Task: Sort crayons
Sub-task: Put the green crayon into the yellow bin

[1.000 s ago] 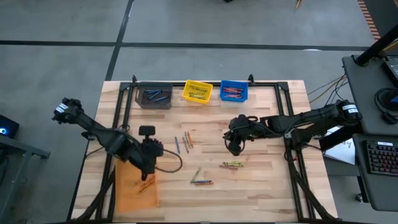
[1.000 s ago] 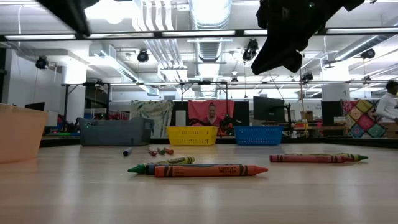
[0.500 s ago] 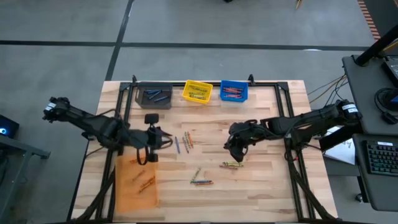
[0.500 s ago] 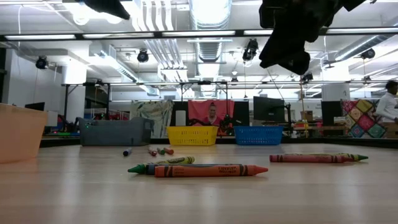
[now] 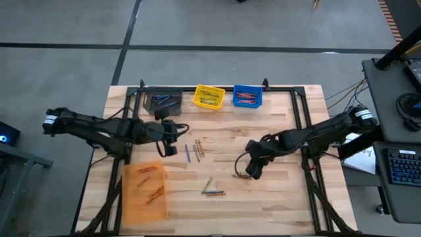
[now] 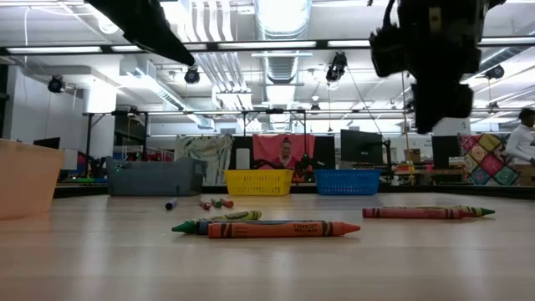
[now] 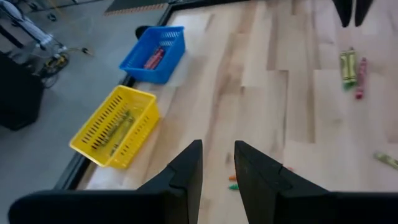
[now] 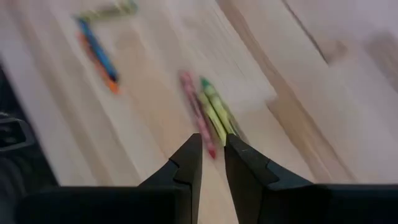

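Observation:
Crayons lie loose on the wooden table: a small cluster (image 5: 195,150) mid-table, another (image 5: 212,190) nearer the front, and a red and yellow-green group (image 5: 242,174) (image 8: 208,115). My right gripper (image 5: 254,172) (image 8: 213,163) hangs just above that group, pointing steeply down, fingers a narrow gap apart with nothing between them. My left gripper (image 5: 170,150) (image 7: 217,167) hovers beside the mid-table cluster, also narrowly open and holding nothing. In the low view the right gripper (image 6: 439,92) hangs well above the table.
At the far edge stand a grey bin (image 5: 163,103), a yellow bin (image 5: 209,97) and a blue bin (image 5: 247,97), each with crayons inside. An orange bin (image 5: 145,192) with orange crayons sits at the near left. Bare wood lies at the right and the near middle.
My left gripper has left the orange bin, swinging toward the far edge and right, to the mid-table cluster, and has turned toward the far bins. My right gripper has moved toward the near edge and down over the red and yellow-green crayons, rolling and tipping steeper.

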`<state>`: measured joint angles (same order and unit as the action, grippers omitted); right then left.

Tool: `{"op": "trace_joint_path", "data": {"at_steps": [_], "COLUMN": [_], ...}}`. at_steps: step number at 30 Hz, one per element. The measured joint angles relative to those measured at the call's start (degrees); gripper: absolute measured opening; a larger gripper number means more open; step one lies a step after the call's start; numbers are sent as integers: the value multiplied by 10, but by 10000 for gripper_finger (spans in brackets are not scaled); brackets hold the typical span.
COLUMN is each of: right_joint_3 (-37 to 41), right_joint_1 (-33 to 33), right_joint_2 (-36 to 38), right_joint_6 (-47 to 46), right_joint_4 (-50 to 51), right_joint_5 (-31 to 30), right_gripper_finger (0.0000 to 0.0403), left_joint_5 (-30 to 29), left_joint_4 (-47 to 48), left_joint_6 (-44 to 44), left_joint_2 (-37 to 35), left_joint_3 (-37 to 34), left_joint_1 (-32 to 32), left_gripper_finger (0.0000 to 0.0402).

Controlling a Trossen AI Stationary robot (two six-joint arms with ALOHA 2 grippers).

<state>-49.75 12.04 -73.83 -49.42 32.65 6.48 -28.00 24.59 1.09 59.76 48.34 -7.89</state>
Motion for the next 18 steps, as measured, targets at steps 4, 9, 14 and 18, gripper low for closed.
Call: {"op": "trace_joint_path", "data": {"at_steps": [4, 9, 14, 18], "right_joint_3": [-39, -68, -68, -68], "right_joint_1": [7, 25, 39, 39], "right_joint_2": [-36, -80, -100, -111], "right_joint_6": [4, 160, 268, 275], "right_joint_4": [110, 165, 146, 143], "right_joint_5": [1, -15, -52, -63], "right_gripper_finger": [59, 58, 58, 59], "left_joint_5": [-1, -1, -1, -1], "left_joint_4": [-27, -53, -56, -55], "left_joint_6": [-22, -47, -51, -50], "left_joint_2": [1, 1, 2, 2], "left_joint_3": [0, 0, 0, -1], "left_joint_1": [21, 33, 33, 33], "left_gripper_finger": [75, 75, 75, 75]}}
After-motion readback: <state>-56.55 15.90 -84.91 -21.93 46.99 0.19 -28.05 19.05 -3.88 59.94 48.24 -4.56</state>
